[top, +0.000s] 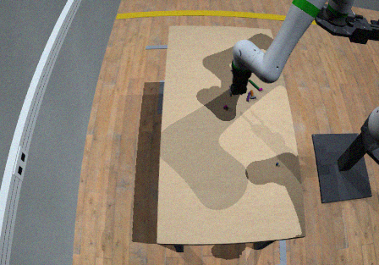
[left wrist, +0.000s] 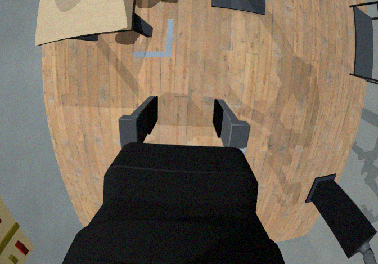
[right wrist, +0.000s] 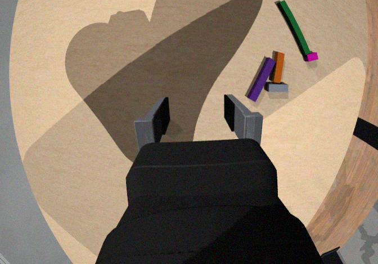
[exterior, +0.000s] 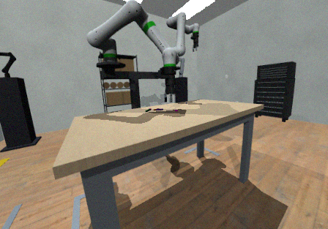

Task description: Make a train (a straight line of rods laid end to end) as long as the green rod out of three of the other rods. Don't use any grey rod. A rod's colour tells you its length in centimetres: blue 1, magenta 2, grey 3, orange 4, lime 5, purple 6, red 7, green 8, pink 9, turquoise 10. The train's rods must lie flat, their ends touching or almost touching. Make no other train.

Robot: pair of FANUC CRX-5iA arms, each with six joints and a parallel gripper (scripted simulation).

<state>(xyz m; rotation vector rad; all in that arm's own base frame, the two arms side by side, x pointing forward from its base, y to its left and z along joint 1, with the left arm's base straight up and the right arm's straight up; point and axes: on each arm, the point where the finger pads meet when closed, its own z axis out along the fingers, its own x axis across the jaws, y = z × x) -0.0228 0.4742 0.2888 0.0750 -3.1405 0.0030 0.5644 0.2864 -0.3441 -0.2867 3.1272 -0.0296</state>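
In the right wrist view, a green rod (right wrist: 294, 27) (top: 254, 85) lies flat with a magenta rod (right wrist: 311, 57) (top: 260, 89) at its near end, seemingly touching and skewed. A purple rod (right wrist: 260, 79) (top: 249, 96) lies slanted beside an orange rod (right wrist: 278, 67), their upper parts nearly touching. A grey rod (right wrist: 277, 87) lies across the orange rod's lower end. Another magenta rod (top: 225, 107) (exterior: 176, 110) lies apart. A small dark blue rod (top: 277, 164) lies far off. My right gripper (right wrist: 196, 107) (exterior: 170, 99) is open and empty above the table. My left gripper (left wrist: 185, 109) (exterior: 195, 50) is open and empty, off the table.
The table (top: 190, 230) (left wrist: 100, 19) carries broad arm shadows. In the right wrist view, the rods lie right of the gripper, towards the table edge. A dark stand plate (top: 343, 184) is on the floor beside the table.
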